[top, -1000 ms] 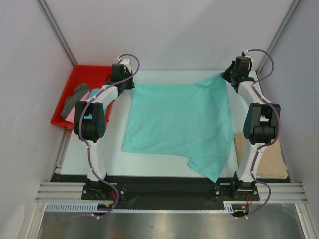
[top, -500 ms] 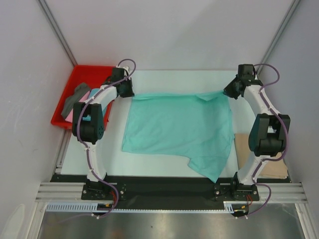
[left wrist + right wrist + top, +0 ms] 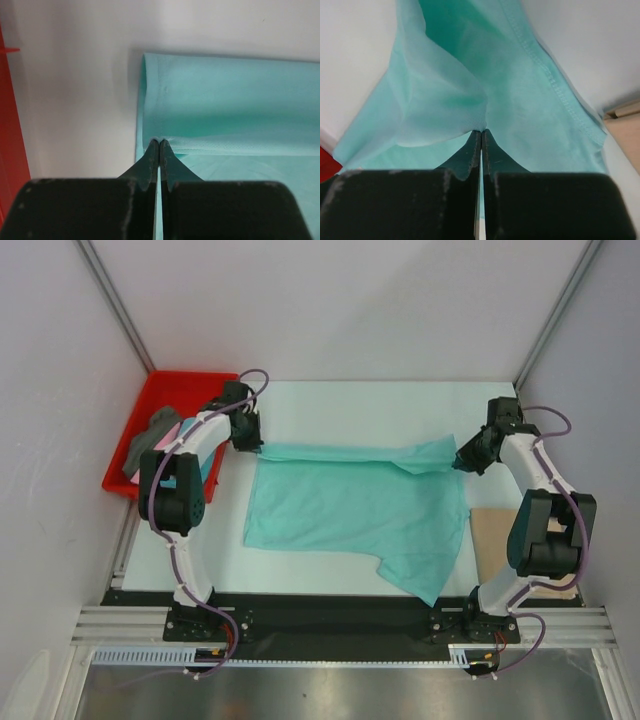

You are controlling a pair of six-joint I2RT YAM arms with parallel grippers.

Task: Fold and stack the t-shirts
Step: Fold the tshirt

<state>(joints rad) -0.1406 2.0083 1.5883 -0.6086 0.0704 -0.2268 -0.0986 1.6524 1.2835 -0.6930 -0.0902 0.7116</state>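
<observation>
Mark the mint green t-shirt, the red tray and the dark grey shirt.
mint green t-shirt (image 3: 350, 505): top external view, flat middle of the cloth.
red tray (image 3: 172, 390): top external view, bare far floor.
dark grey shirt (image 3: 150, 437): top external view, middle of the bundle.

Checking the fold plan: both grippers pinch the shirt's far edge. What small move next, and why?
Probably carry both corners toward the near hem: the left gripper and right gripper are shut on the far edge of the mint green t-shirt, which is folded only partway over.
</observation>
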